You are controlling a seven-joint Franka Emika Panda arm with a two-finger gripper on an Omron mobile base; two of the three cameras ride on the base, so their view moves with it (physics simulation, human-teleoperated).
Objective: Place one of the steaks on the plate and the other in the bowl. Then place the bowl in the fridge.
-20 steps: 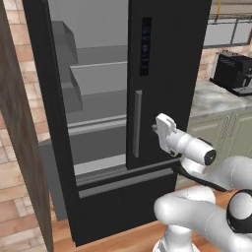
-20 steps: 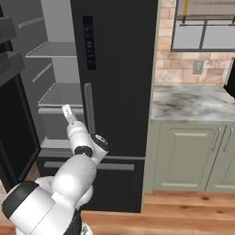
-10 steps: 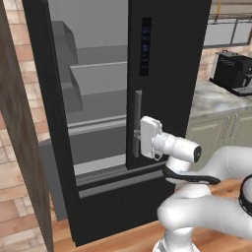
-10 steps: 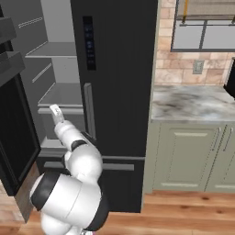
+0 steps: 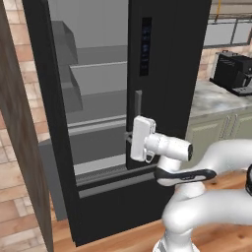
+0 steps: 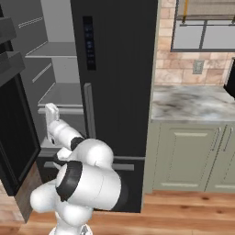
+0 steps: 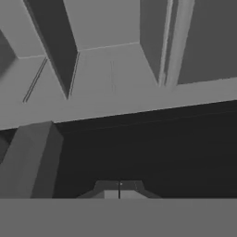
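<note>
Hand view shows the gripper with its two dark tips pressed together and nothing between them, held just before the fridge's dark lower front, with grey shelves above.

Left base view, from left to right: a brown wooden panel at the near edge, a strip of brick wall behind it, then the fridge, tall and black, with its left door swung open on a grey interior. The grey shelves that can be seen carry nothing. A small dark display panel sits on the closed right door. The white hand reaches toward the lower part of the open compartment, level with the grey door handle; whether it touches anything cannot be told. Right of the fridge runs a marble-topped bench over pale green cabinets, with a black coffee machine on it.

Right base view adds a window in the brick wall above the bench, a wall socket, and a wooden floor.
</note>
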